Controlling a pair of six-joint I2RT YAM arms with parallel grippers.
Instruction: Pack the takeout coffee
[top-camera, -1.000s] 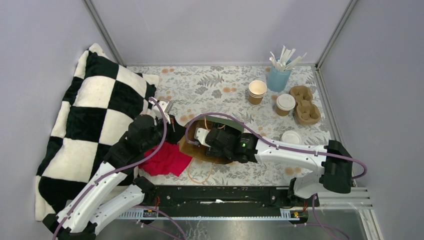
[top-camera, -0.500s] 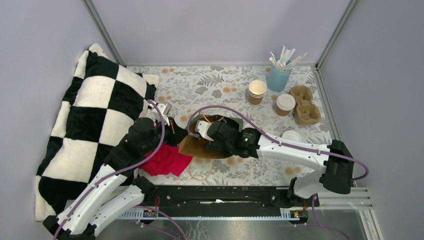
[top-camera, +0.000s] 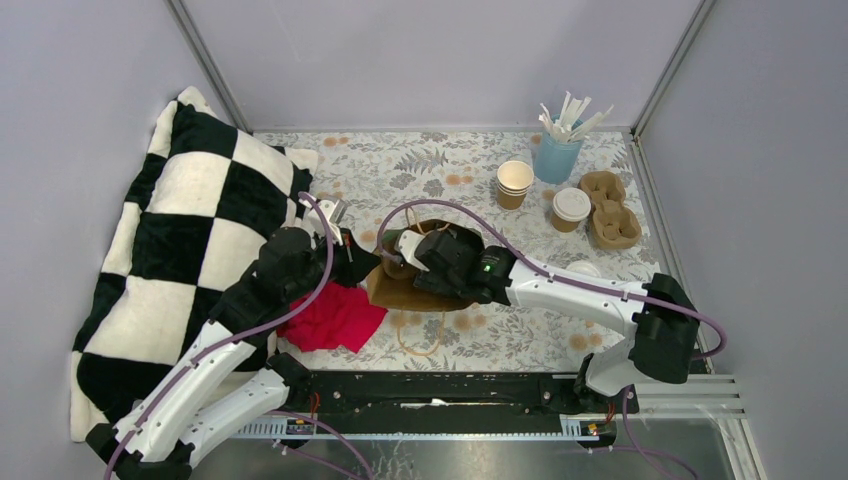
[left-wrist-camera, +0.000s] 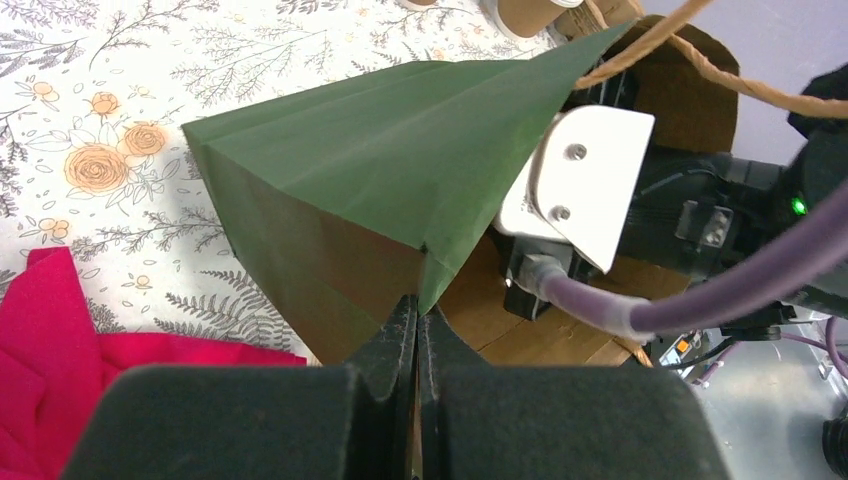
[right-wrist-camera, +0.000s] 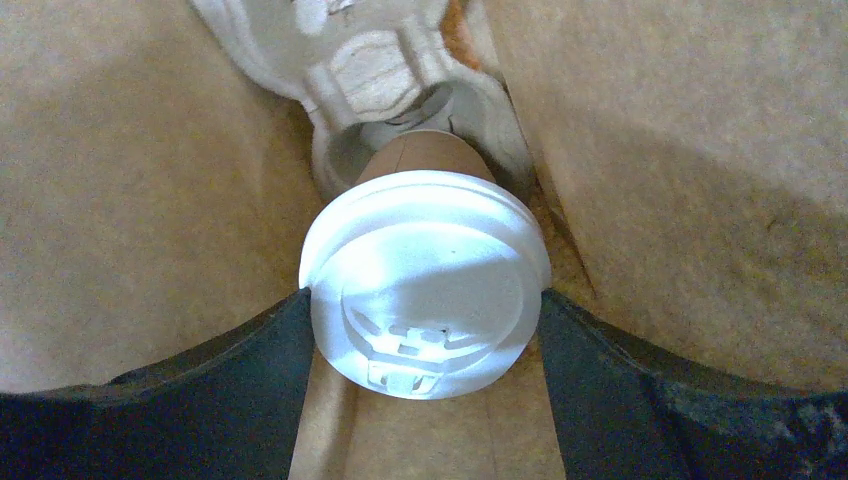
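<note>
A green paper bag (left-wrist-camera: 380, 170) with a brown inside stands open mid-table (top-camera: 415, 290). My left gripper (left-wrist-camera: 416, 310) is shut on its rim corner, holding the mouth up. My right gripper (right-wrist-camera: 425, 310) is deep inside the bag, its fingers (right-wrist-camera: 250, 370) pressed on both sides of a takeout coffee's white lid (right-wrist-camera: 425, 270). The tan cup (right-wrist-camera: 425, 155) points at a pulp carrier (right-wrist-camera: 370, 70) lying at the bag's bottom. In the top view the right gripper's tips are hidden by the bag. A second lidded coffee (top-camera: 570, 208) stands at the far right.
A stack of open paper cups (top-camera: 514, 182), a blue cup of white sticks (top-camera: 556, 155) and a pulp carrier (top-camera: 610, 210) stand at the back right. A loose white lid (top-camera: 583, 270) lies near the right arm. A red cloth (top-camera: 335, 318) and checkered pillow (top-camera: 190, 230) lie on the left.
My right arm has pushed further away from the bases, across the inside of the bag, carrying the cup. The bag's mouth is still held up and its rope handle still hangs toward the near edge.
</note>
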